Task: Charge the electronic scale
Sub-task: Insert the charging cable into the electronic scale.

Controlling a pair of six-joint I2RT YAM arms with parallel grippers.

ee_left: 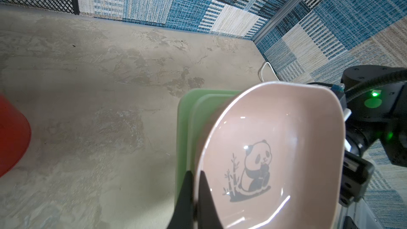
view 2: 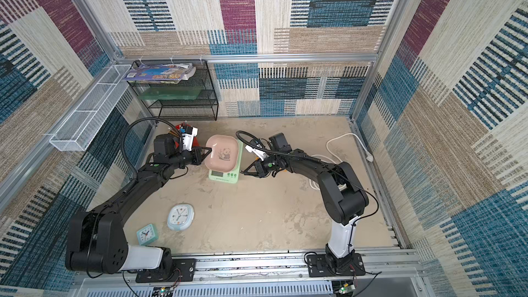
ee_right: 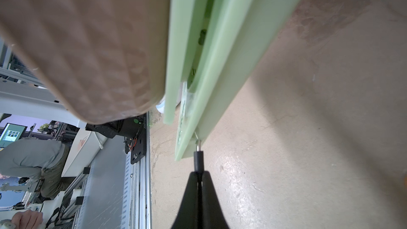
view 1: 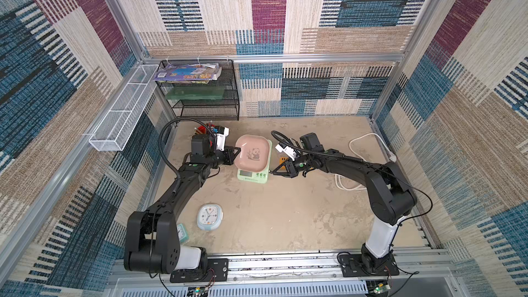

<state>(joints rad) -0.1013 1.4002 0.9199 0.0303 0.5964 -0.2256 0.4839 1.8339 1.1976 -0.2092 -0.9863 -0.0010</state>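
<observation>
The electronic scale (view 1: 253, 176) is held up above the surface (view 1: 285, 212) in its far middle part, between the two arms, and its display side is turned to the robot's base. On top of it sits the pinkish panda tray (view 1: 253, 151), which hangs a little over the scale's edge on the left arm's side; I cannot tell if it lies fully flat. The left hand (view 1: 238, 149) is closed on the tray's rim: in the left wrist view one finger (ee_left: 187, 186) is outside the rim and one is inside. The right hand (ee_right: 199, 175) is closed as well and pinches a small black plug (ee_right: 198, 159). The metal tip of the plug touches the side of the pale green body near its front corner, but the pictures do not show whether it sits inside a port. In a top view this right hand (view 2: 242, 171) is just beside the scale's right side. A round light-blue alarm clock (view 1: 210, 217) lies well apart, nearer to the base, and a small teal clock (view 2: 146, 234) is close to the left arm's shoulder. A white cable (view 1: 364, 138) lies at the right wall. A black mesh rack (view 1: 200, 92) stands in the far left corner, and a red cup (ee_left: 11, 133) is near it.
</observation>
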